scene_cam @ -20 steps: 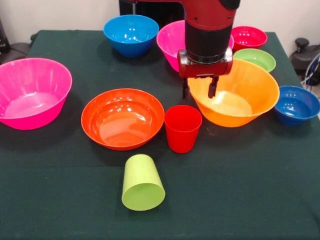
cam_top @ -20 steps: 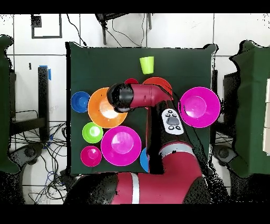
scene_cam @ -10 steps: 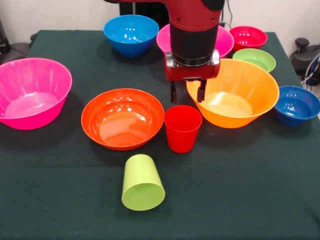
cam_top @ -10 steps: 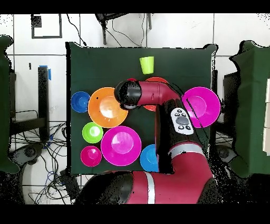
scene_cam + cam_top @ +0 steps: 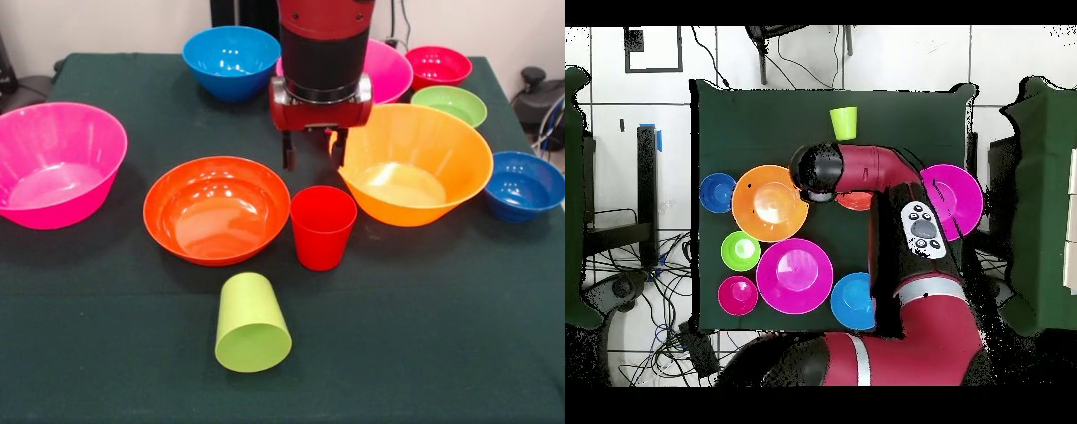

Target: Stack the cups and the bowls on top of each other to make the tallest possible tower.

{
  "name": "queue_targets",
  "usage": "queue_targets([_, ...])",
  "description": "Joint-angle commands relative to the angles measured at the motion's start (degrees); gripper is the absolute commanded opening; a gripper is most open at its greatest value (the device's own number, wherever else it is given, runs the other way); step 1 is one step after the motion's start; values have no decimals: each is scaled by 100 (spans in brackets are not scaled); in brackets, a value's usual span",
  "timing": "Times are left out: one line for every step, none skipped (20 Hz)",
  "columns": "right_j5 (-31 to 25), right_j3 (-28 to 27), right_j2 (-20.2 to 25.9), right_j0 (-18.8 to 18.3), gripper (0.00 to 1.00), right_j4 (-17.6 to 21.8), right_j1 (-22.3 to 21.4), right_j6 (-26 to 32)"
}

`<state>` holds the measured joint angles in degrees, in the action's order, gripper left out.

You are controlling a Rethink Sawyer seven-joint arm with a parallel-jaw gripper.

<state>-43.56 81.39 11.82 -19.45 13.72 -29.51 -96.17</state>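
My gripper (image 5: pixel 312 152) hangs open and empty just behind the upright red cup (image 5: pixel 323 227), between the red-orange bowl (image 5: pixel 216 209) and the big orange bowl (image 5: pixel 415 163). The lime green cup (image 5: pixel 252 322) lies on its side near the front edge, and it also shows in the overhead view (image 5: pixel 844 122). No tower shows; each cup and bowl sits alone on the cloth. In the overhead view the arm's wrist (image 5: pixel 818 170) covers the gripper and the red cup, beside the orange bowl (image 5: pixel 769 203).
A big pink bowl (image 5: pixel 55 163) sits at the left. The light blue bowl (image 5: pixel 231 60), a second pink bowl (image 5: pixel 388 71), the magenta-red bowl (image 5: pixel 439 64) and the green bowl (image 5: pixel 450 104) line the back. The dark blue bowl (image 5: pixel 523 184) is at the right edge.
In the front view the gripper has moved left and slightly up, from over the orange bowl's near rim to above the gap behind the red cup. No cup or bowl has moved.
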Motion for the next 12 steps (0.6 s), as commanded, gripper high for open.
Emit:
queue_targets([-871, -280, 631, -123, 100, 318, -126, 1263])
queue_targets([-891, -276, 661, -148, 100, 304, -141, 1253])
queue_targets([-878, -276, 663, -155, 100, 306, -162, 1209])
queue_targets([-872, -269, 683, -183, 100, 310, -175, 1208])
queue_targets([-936, -267, 682, -210, 100, 335, -162, 1238])
queue_targets([-1000, -265, 681, -236, 100, 360, -150, 1268])
queue_targets([-889, -285, 716, -286, 100, 383, -91, 1276])
queue_targets([-831, -359, 724, -315, 100, 436, 4, 1295])
queue_targets([-773, -433, 732, -344, 100, 490, 99, 1314])
queue_targets([-754, -576, 728, -347, 100, 553, 207, 1333])
queue_targets([-734, -719, 725, -351, 100, 617, 315, 1353])
queue_targets([-765, -890, 716, -339, 100, 673, 417, 1367])
